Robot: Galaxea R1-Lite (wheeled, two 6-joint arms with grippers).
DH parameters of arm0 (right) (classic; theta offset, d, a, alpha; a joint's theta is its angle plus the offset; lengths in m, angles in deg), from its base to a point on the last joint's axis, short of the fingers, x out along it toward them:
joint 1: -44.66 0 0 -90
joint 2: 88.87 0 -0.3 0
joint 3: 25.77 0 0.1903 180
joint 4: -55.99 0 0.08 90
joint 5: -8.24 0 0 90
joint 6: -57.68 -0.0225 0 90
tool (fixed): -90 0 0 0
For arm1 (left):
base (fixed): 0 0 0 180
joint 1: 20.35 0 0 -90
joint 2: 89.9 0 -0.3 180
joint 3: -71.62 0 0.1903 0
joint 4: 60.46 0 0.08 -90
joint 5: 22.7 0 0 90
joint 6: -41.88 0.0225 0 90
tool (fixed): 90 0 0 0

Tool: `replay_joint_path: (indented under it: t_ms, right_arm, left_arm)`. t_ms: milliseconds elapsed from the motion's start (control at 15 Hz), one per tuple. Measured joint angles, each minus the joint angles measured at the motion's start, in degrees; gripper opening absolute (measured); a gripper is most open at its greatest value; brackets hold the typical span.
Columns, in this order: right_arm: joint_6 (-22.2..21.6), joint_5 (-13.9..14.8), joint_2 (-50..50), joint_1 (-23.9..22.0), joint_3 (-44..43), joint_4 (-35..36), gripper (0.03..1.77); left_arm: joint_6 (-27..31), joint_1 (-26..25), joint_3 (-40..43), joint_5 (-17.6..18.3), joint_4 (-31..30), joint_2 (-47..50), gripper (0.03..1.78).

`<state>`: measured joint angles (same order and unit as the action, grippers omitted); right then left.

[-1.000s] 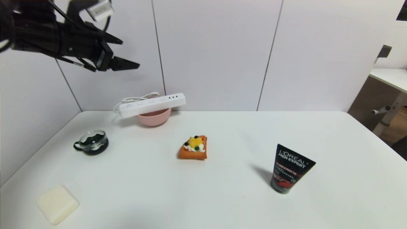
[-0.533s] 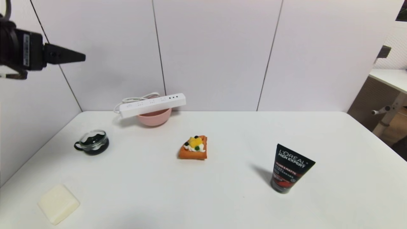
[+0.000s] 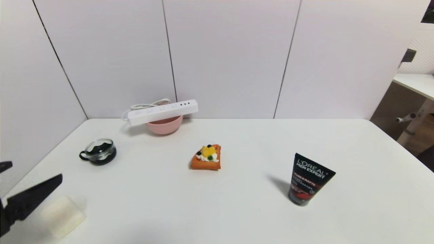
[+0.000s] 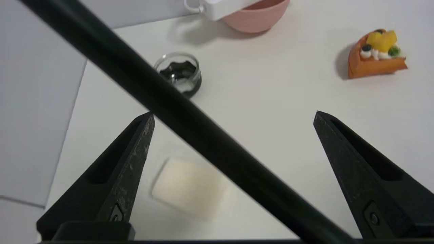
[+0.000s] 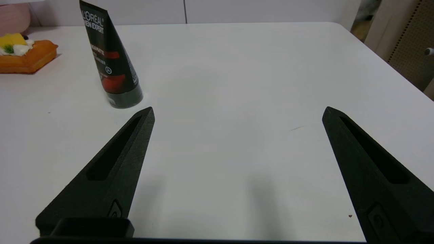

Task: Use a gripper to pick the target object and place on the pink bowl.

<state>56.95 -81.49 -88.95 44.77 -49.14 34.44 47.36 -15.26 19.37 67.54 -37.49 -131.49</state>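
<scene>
Power strip (image 3: 162, 110) lies across pink bowl (image 3: 164, 125); left hand (image 4: 234, 115), fingers apart and empty, hangs near worktop (image 3: 237, 203) corner.

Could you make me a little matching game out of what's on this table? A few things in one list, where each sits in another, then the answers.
Things:
1. power strip
2. cream block
3. black tube
4. dark glass cup

Places:
A. standing upright on the right side of the table
B. lying across the pink bowl by the back wall
C. near front left corner, beside the left claw
D. left side, between the bowl and the cream block

Pairs: 1-B, 2-C, 3-A, 4-D
</scene>
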Motion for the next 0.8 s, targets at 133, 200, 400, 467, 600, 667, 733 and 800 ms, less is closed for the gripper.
replay_joint_path:
  t_ms: [133, 200, 400, 467, 600, 667, 733, 800]
  right_arm:
    - [0.0, 0.0, 0.0, 0.0, 0.0, 0.0, 1.71]
    - [0.0, 0.0, 0.0, 0.0, 0.0, 0.0, 1.71]
    - [0.0, 0.0, 0.0, 0.0, 0.0, 0.0, 1.71]
    - [0.0, 0.0, 0.0, 0.0, 0.0, 0.0, 1.71]
    - [0.0, 0.0, 0.0, 0.0, 0.0, 0.0, 1.71]
    - [0.0, 0.0, 0.0, 0.0, 0.0, 0.0, 1.71]
    - [0.0, 0.0, 0.0, 0.0, 0.0, 0.0, 1.71]
    - [0.0, 0.0, 0.0, 0.0, 0.0, 0.0, 1.71]
  left_arm:
    - [-1.6, -0.9, 8.9, 0.0, -1.0, 8.9, 1.69]
    - [-2.2, -1.6, 12.8, 0.0, -1.3, 12.8, 1.69]
    - [-3.0, -3.0, 24.0, 0.1, -1.9, 23.6, 1.69]
    - [-3.0, -3.5, 26.5, 0.1, -1.6, 27.3, 1.69]
    - [-4.1, -4.1, 28.2, 0.0, 0.0, 34.0, 1.69]
    - [-5.3, -4.3, 28.5, -0.1, 0.3, 36.7, 1.69]
    - [-6.2, -4.4, 28.7, -0.2, 0.4, 38.4, 1.69]
    - [-6.4, -4.5, 28.8, -0.2, 0.4, 39.5, 1.69]
